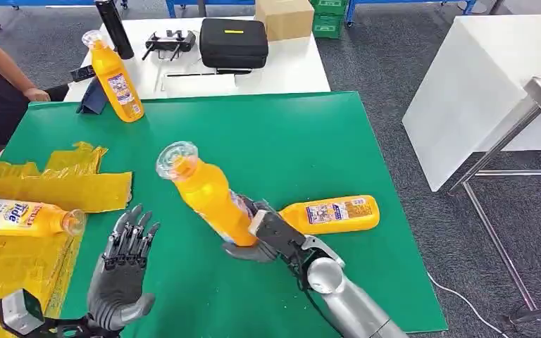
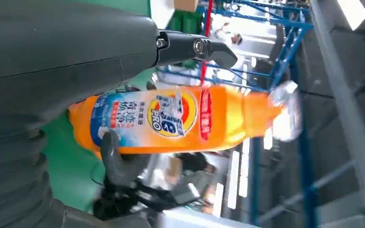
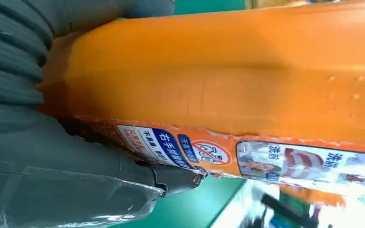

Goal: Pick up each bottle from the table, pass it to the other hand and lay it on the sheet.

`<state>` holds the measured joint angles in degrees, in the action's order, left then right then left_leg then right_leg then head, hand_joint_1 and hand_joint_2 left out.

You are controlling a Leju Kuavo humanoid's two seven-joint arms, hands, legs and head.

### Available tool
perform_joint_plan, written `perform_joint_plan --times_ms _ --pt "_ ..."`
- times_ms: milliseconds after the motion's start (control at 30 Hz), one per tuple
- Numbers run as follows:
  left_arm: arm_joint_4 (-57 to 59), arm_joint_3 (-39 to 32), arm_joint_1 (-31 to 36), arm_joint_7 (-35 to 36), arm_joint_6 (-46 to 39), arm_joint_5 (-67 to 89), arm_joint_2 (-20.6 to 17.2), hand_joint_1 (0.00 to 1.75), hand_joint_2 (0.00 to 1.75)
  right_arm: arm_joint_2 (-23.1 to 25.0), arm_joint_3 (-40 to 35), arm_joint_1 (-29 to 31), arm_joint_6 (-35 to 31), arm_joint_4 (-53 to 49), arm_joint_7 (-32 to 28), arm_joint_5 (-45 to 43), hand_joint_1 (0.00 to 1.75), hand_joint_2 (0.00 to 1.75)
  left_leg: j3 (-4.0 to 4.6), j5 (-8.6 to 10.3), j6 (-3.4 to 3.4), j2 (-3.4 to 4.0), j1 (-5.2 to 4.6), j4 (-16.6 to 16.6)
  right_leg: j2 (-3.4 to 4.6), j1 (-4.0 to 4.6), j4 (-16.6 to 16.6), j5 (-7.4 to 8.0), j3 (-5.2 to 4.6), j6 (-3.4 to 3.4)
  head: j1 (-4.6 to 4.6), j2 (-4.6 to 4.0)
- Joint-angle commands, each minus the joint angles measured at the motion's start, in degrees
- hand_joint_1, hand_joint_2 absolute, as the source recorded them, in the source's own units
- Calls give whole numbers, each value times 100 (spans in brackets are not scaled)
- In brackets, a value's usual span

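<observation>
- Near left: silver left hand [image 1: 123, 271] raised, fingers spread, holding nothing.
- Near centre: silver right hand [image 1: 264, 236] wrapped round base of orange plastic bottle with clear cap [image 1: 204, 193], lifted and tilted over green bench [image 1: 289, 141].
- Far left: crumpled yellow sheet [image 1: 56, 186], one bottle already there.
- Risk: low grip, top-heavy bottle, likely slipping during handover.
</observation>
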<state>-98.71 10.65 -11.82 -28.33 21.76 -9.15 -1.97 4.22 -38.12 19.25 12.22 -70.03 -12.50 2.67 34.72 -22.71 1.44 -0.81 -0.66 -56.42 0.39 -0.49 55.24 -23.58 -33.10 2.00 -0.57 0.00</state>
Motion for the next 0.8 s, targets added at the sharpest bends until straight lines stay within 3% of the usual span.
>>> perform_joint_plan --times_ms 33,333,800 --pt "415 188 312 -2 -341 533 -151 0 175 508 -1720 535 268 972 171 562 175 175 -19 -11 -18 23 7 -1 15 7 -1 -6 16 -10 -2 0" --pt "431 -172 37 -67 -399 494 -145 0 175 379 -2944 523 167 308 177 1151 175 175 4 -9 -11 14 7 -2 8 6 -1 -7 -7 -7 -2 0" --pt "523 -215 64 -37 -282 420 -148 0 175 289 -2981 760 148 382 101 1073 175 175 9 -3 -12 -7 2 2 -10 1 -3 -7 -8 -8 -2 0"
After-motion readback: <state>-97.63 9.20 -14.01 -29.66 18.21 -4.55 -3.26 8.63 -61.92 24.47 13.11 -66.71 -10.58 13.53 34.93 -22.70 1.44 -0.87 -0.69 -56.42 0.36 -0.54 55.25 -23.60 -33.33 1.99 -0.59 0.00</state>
